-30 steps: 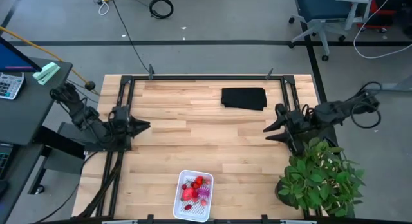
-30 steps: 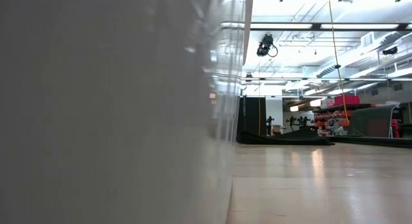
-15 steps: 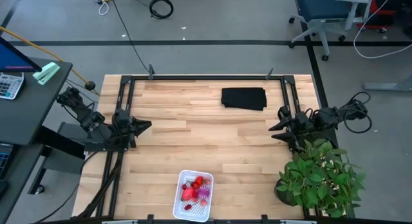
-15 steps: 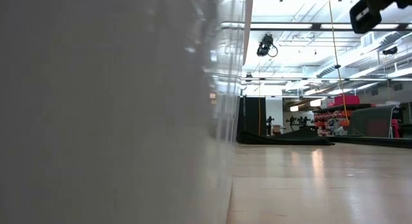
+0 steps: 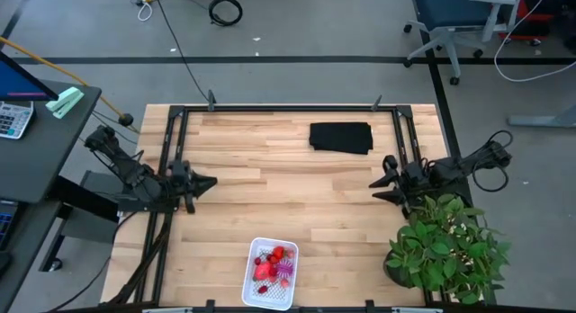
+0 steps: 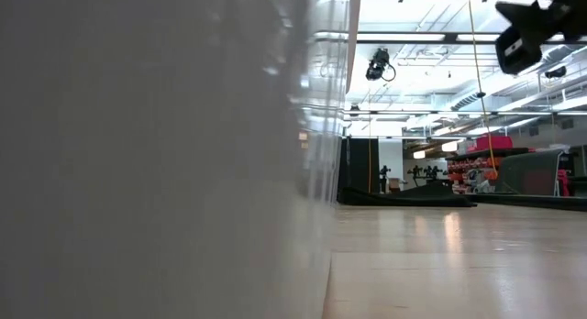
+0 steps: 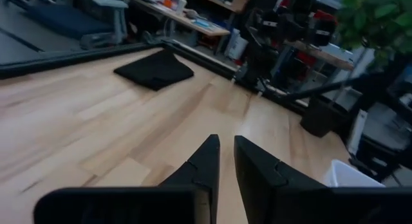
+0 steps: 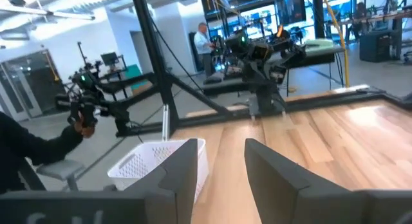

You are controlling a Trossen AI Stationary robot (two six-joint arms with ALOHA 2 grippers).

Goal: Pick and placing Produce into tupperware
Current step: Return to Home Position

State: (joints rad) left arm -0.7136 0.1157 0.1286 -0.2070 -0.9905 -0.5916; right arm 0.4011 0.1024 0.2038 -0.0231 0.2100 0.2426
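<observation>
The white tupperware (image 5: 272,273) stands near the table's near edge, a little left of the middle. The produce (image 5: 273,263) lies inside it: red pieces and one purple piece. The tupperware also shows in the right wrist view (image 8: 154,163), in the left wrist view (image 7: 351,176), and as a white wall in the low view (image 6: 138,172). My left gripper (image 5: 211,181) hovers at the table's left side, shut and empty, with only a slit between its fingers (image 7: 225,143). My right gripper (image 5: 374,189) hovers at the right side, slightly open and empty (image 8: 221,147).
A flat black folded cloth (image 5: 341,138) lies at the far middle of the table. A green potted plant (image 5: 445,245) stands at the near right corner, close to my right arm. Black frame rails run along both sides. People show in the room beyond (image 8: 205,40).
Both arms have folded lower. My left gripper has shifted slightly toward the near edge. A dark gripper part has come down into the low view's upper right. The tupperware and produce have stayed put.
</observation>
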